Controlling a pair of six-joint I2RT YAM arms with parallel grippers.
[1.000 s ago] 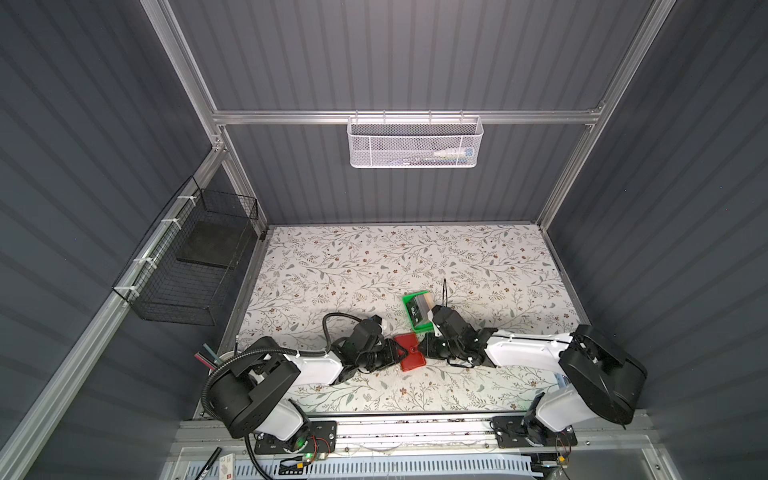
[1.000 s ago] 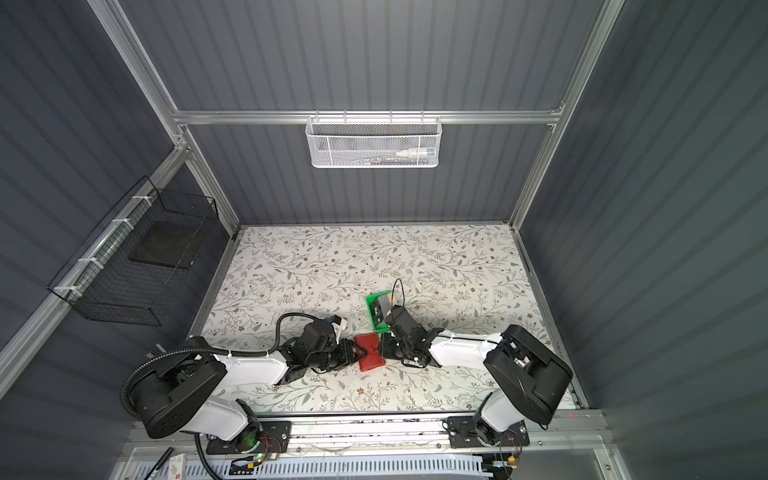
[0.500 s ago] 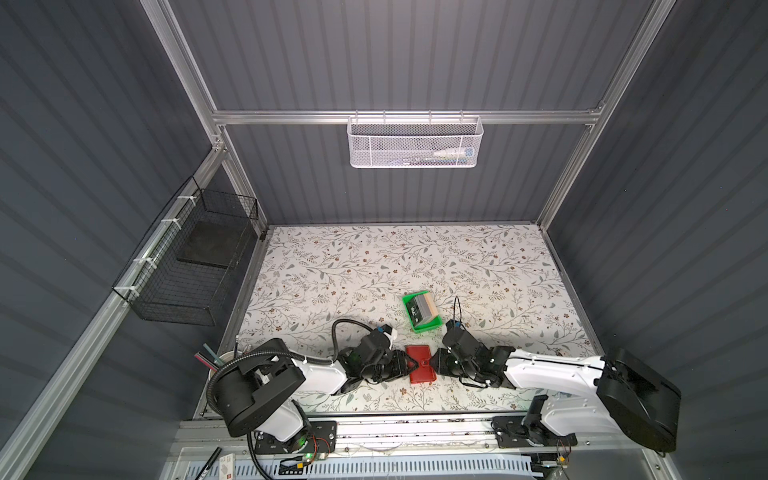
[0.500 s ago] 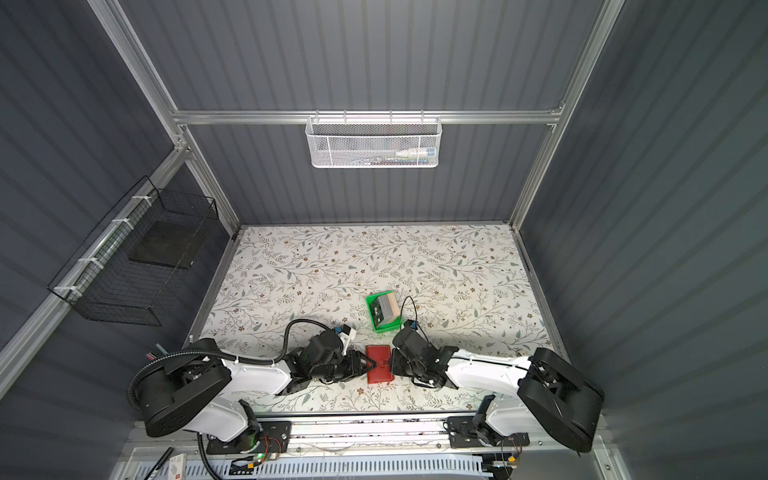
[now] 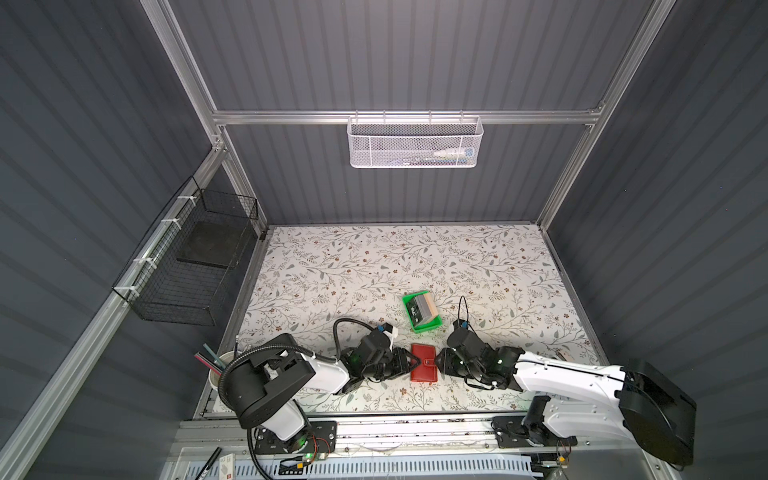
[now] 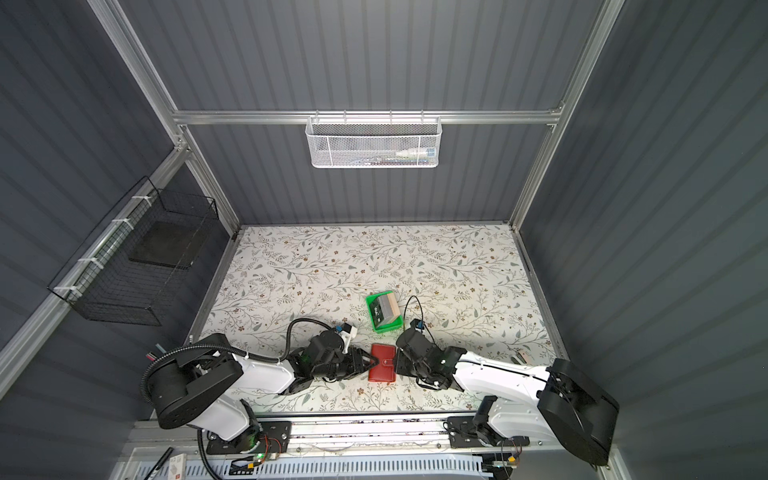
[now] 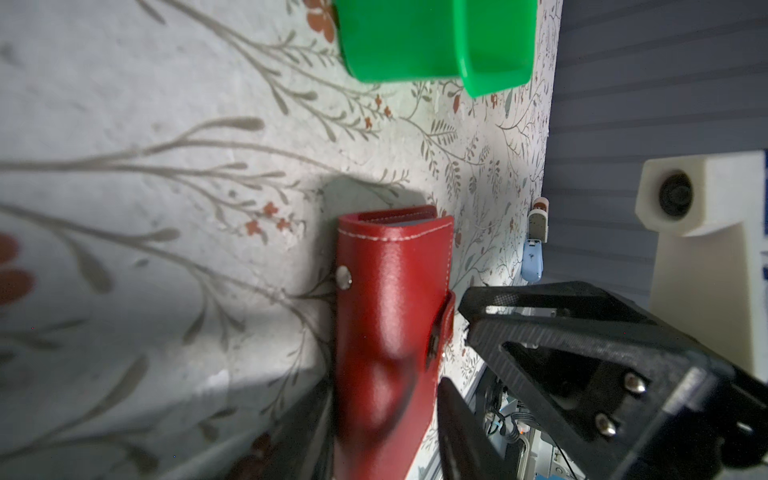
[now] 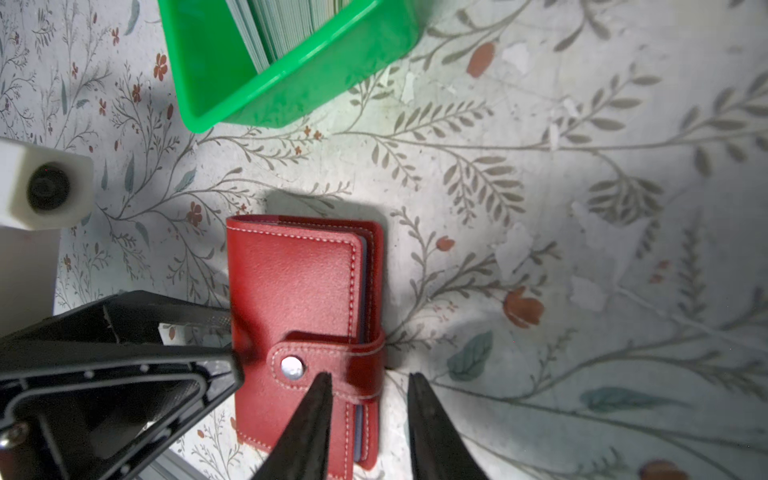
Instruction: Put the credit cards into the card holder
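The card holder is a red wallet lying flat and closed near the table's front edge, its snap tab fastened. My left gripper is part open around its spine edge, one finger under and one over. My right gripper stands open at the opposite edge. One of its tips hovers over the tab beside the snap, the other over the table past the wallet's edge. The credit cards stand packed in a green tray just behind.
A white mesh basket hangs on the back wall. On the left wall is a black wire basket. A cup of pens stands at the front left corner. Small objects lie by the right wall.
Both arms brought the card holder toward the front edge, away from the green tray, and it now lies square. The right gripper's jaws have widened.
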